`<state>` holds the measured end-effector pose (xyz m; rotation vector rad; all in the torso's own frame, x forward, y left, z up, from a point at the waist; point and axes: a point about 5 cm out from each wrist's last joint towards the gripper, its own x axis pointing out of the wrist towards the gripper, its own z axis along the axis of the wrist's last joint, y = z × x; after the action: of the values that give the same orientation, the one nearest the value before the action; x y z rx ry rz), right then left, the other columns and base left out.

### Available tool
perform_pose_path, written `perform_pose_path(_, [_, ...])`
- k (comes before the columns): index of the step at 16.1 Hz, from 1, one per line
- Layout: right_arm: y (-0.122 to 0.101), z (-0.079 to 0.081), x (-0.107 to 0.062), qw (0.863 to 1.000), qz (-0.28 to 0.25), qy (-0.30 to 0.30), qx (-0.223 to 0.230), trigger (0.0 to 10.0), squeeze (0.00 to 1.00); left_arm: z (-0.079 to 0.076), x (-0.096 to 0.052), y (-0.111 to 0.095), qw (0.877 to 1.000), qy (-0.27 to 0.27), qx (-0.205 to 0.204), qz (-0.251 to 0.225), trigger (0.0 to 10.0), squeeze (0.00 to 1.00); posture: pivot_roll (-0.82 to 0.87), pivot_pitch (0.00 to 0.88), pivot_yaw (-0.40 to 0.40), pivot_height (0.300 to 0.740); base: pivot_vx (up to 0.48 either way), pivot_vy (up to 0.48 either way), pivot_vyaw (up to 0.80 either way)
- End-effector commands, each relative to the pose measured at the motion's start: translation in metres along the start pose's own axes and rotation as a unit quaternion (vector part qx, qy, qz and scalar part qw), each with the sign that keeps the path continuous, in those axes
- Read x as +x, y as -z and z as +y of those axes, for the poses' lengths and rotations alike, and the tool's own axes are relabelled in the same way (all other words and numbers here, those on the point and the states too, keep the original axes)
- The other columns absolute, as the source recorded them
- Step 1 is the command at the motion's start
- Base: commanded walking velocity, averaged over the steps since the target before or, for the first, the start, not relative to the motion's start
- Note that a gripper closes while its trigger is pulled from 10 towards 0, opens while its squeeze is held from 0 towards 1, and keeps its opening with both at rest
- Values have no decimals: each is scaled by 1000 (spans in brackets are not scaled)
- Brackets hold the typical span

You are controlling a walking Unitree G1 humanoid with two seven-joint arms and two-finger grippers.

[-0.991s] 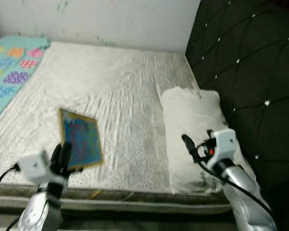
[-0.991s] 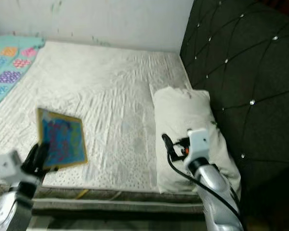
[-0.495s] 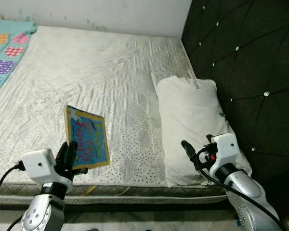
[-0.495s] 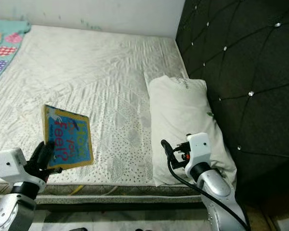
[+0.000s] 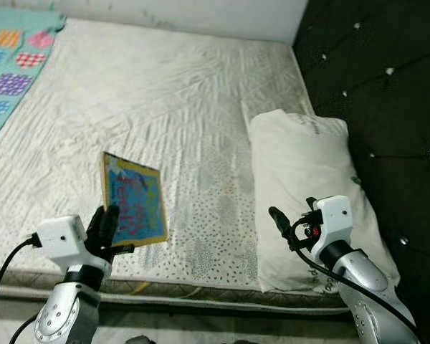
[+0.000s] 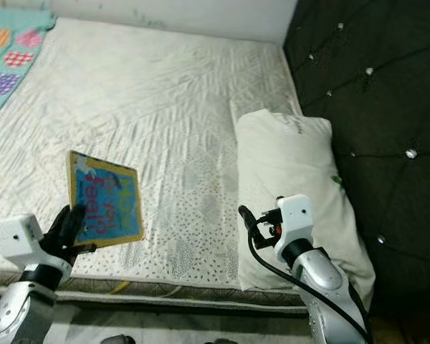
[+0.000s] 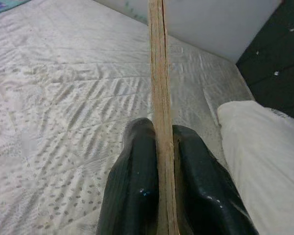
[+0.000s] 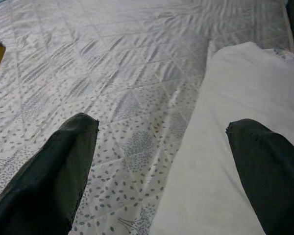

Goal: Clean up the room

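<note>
Lower left, the left gripper (image 5: 104, 231) pinches a blue book (image 5: 135, 208) upright, long axis vertical, cover facing the camera. The right gripper (image 8: 161, 166), lower right, gapes wide and empty over the pillow (image 5: 308, 186).

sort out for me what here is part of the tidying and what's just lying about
Part of the job:
- book, upright, clamped edge-on by the left gripper above the mattress's near edge
- right gripper, open, hovering over the pillow's edge

Just lying about:
- white pillow by the dark headboard
- bare mattress
- patterned blanket at the far left
</note>
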<state>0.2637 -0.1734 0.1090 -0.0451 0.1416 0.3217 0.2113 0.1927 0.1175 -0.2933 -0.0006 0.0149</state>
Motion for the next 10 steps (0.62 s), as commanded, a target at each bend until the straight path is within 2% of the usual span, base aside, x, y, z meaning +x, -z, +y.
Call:
perform_pose_path(1, [2, -3, -3, 1000, 6, 8, -2, 10000, 0, -2, -1, -6, 1000, 4, 2, -12, 0, 0, -54, 163, -91, 740, 0, 0, 0])
perform_pose_path(7, [1, 0, -1, 1000, 2, 1, -1, 10000, 0, -3, 1, -6, 1000, 4, 1, -12, 0, 0, -52, 154, -90, 740, 0, 0, 0])
perform_pose_path(10, [1, 1, 0, 1000, 1, -5, -1, 10000, 0, -3, 0, -6, 1000, 2, -1, -13, 0, 0, -52, 151, -93, 702, 0, 0, 0])
